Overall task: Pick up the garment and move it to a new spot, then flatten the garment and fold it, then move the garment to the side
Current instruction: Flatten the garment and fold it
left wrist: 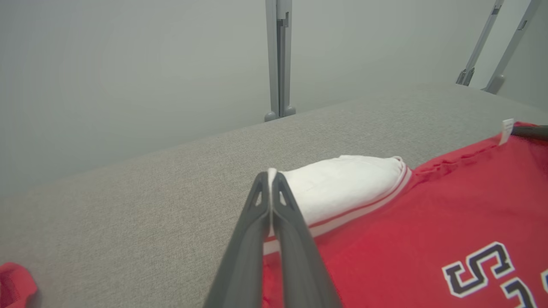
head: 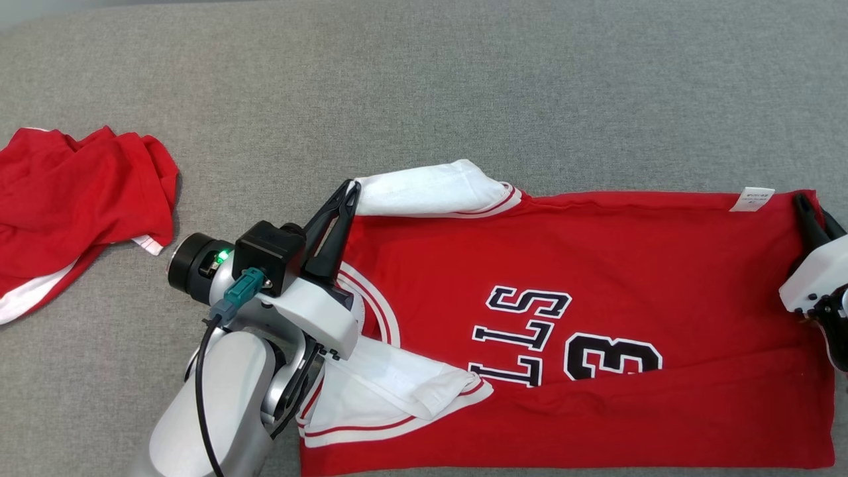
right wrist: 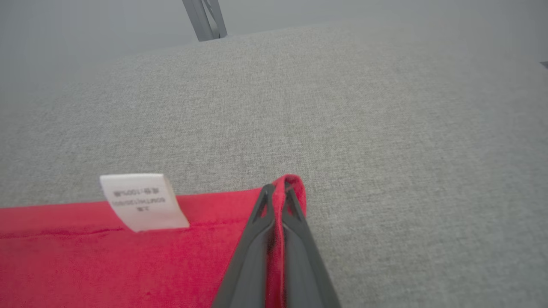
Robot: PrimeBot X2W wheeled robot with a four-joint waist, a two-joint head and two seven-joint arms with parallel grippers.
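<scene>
The garment (head: 596, 265) is a red jersey with white sleeves and dark lettering, spread flat on the grey surface. My left gripper (head: 350, 192) is shut on the edge of its far white sleeve (left wrist: 342, 184), with white cloth pinched between the fingertips (left wrist: 270, 179). My right gripper (head: 803, 202) is shut on the jersey's far hem corner (right wrist: 291, 182), and red cloth runs between its fingers. A white care label (right wrist: 141, 201) sticks out from the hem just left of that grip. The near sleeve (head: 397, 391) lies folded beside my left forearm.
A second red garment (head: 73, 205) lies crumpled at the left of the grey padded surface (head: 424, 93). Grey metal posts (left wrist: 278, 60) stand beyond the far edge. Bare surface stretches behind the jersey.
</scene>
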